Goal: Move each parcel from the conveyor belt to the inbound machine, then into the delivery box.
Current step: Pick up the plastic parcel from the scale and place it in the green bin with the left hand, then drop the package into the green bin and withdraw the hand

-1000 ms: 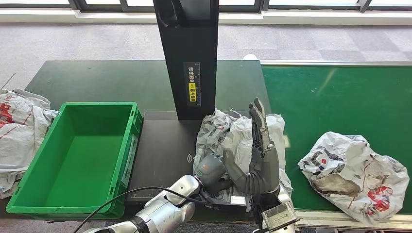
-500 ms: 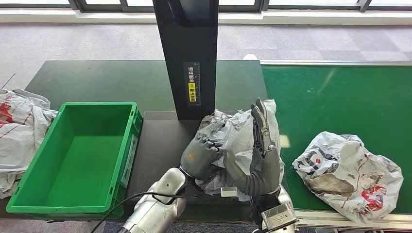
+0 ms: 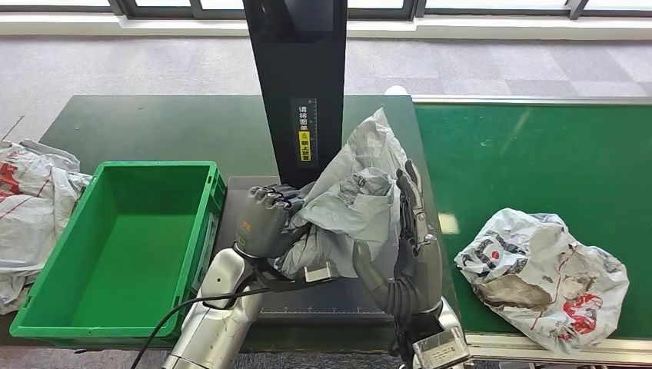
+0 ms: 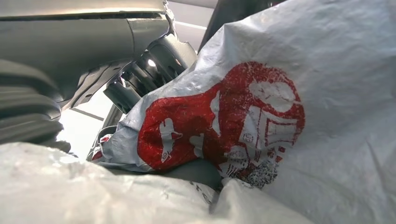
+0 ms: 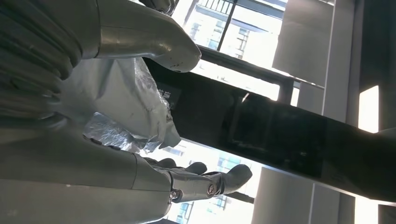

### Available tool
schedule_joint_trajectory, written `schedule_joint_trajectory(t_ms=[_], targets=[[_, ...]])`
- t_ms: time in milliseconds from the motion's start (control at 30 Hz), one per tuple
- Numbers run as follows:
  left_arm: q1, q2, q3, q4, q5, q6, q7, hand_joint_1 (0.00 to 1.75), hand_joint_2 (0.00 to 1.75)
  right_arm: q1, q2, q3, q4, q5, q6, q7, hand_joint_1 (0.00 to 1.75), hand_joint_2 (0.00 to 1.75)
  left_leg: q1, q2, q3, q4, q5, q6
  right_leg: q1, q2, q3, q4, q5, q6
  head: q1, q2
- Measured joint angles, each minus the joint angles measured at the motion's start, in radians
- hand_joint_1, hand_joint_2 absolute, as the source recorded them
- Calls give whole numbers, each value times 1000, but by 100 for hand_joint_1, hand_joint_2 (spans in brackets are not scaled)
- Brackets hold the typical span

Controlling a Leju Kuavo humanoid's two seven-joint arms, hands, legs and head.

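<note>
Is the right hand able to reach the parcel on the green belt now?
Probably not yet: the right hand presses against the raised parcel that the left hand grips. The belt parcel lies unobstructed.

Grey carpet (image 3: 500, 69) (window frames (image 3: 430, 9) beyond, seemingly).

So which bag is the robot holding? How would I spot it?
Find the tall black machine in the middle of the table. Right in front of it, over its flat black plate, a grey crumpled bag is lifted up between the left robot hand and the right robot hand. The other bag lies on the green belt, untouched.
</note>
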Motion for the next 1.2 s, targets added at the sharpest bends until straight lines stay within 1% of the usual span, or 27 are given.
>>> schedule_joint_trajectory(t_ms=[133,367,500,667,767,867,933,1067,1200], targets=[[8,2,14,-38,22,0,-18,175,175,2,0,0,-4,-2,-3,0,0,175,0,0,0,0,0,0,0,0,0,0,0,0,0,0],[12,4,18,-64,25,0,-22,175,175,5,0,0,-7,-3,-4,0,0,175,0,0,0,0,0,0,0,0,0,0,0,0,0,0],[19,6,24,-87,64,0,-63,175,175,6,0,0,-7,-11,-11,0,0,175,0,0,0,0,0,0,0,0,0,0,0,0,0,0],[40,10,57,-173,98,0,-105,175,175,12,-2,0,-8,-33,-23,0,0,175,0,0,-1,0,0,0,0,0,0,0,0,0,0,0],[59,13,113,-235,148,0,-152,175,175,12,-6,0,-8,-55,-30,0,0,175,0,0,-1,0,0,0,1,0,0,0,0,0,0,0],[81,17,203,-293,257,0,-230,175,175,11,-13,0,-8,-84,-31,0,0,175,0,0,0,0,0,0,1,0,0,0,0,0,0,0],[99,19,259,-340,336,0,-260,175,175,9,-19,0,-7,-99,-32,0,0,175,0,0,-1,-1,0,0,1,0,-1,0,0,-1,0,0],[132,26,333,-458,451,0,-265,175,175,5,-28,0,-6,-115,-38,0,0,175,1,-1,-1,-1,0,0,1,-1,0,0,-1,-1,0,0],[149,31,379,-567,506,0,-266,175,175,-1,-32,0,-2,-121,-34,0,0,175,1,-1,-1,-1,0,0,1,-1,0,0,-1,-1,0,0]])
